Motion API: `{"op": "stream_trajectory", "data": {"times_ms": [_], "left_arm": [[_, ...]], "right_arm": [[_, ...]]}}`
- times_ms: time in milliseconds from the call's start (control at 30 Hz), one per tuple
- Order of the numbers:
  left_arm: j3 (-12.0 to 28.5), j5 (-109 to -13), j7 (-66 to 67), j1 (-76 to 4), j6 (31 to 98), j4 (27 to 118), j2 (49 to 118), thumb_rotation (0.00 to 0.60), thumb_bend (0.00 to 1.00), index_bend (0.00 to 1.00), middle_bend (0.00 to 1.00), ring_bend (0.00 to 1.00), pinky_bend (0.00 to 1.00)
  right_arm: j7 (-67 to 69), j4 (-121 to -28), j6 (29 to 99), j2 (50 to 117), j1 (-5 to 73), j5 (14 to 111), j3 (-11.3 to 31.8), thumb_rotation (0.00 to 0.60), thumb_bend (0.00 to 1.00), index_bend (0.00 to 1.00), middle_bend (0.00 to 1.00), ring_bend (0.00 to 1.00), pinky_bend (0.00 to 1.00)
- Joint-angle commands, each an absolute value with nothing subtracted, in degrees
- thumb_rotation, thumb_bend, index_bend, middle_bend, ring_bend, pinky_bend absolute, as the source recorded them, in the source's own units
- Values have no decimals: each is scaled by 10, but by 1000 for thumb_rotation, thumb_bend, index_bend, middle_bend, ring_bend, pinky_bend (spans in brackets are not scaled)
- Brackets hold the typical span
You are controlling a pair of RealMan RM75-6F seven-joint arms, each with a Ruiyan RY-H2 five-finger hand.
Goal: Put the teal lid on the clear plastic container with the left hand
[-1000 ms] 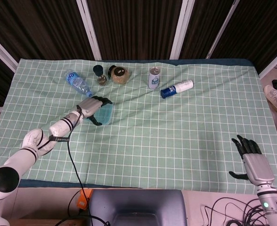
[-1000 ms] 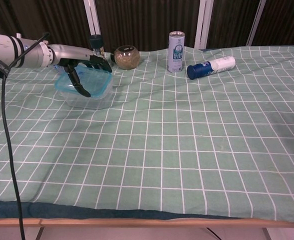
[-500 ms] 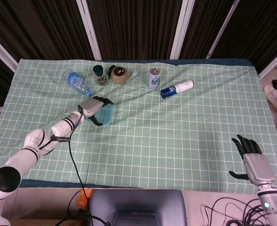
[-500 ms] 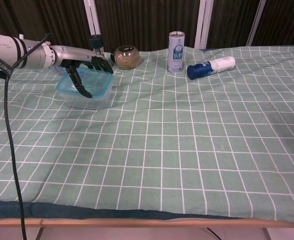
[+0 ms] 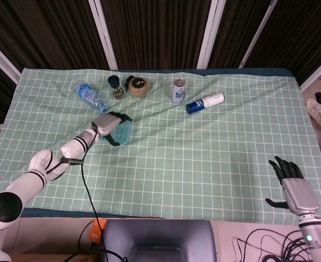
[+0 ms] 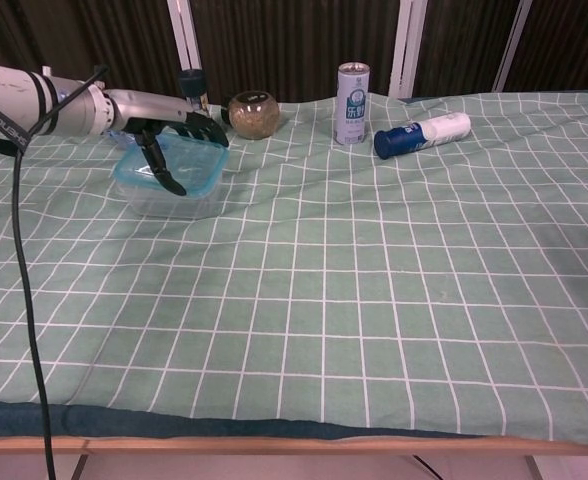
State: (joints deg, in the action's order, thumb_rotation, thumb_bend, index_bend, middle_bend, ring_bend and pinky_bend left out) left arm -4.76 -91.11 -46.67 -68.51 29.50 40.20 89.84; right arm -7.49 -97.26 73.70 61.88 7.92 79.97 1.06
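On the green checked cloth of the desk (image 6: 394, 300), the job looks pretty much wrapped up: the teal lid (image 6: 196, 158) is already sat on top of the clear plastic container (image 6: 169, 195) at the far left, just in front of the small round jar (image 6: 253, 114). The left hand (image 6: 164, 135) is draped over the lid with its dark fingers (image 6: 162, 165) spread across the top, so it's judged that only pressing it shut and letting go is left; whether the lid is gripped or just touched can't be told. The right hand (image 5: 291, 185) is parked near the desk's front right edge, fingers apart and holding nothing.
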Motion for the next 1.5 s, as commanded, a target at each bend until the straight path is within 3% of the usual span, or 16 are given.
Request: {"op": "stream_trajectory", "data": {"times_ms": [33,1133,1500], "left_arm": [[-45,-907,-461,-685,291,403,899,600,249,312,564,558,600],[-60,-910,-476,-678,261,369,923,600,249,310,559,559,599],[-70,-914,-506,-676,252,354,930,600,253,298,534,505,494]], "right_arm": [[-75,-973,737,618,79,800,10,600,197,0,0,0,0],[-76,-972,735,619,81,795,12,600,196,0,0,0,0],[-77,-972,730,619,83,791,12,600,197,0,0,0,0]]}}
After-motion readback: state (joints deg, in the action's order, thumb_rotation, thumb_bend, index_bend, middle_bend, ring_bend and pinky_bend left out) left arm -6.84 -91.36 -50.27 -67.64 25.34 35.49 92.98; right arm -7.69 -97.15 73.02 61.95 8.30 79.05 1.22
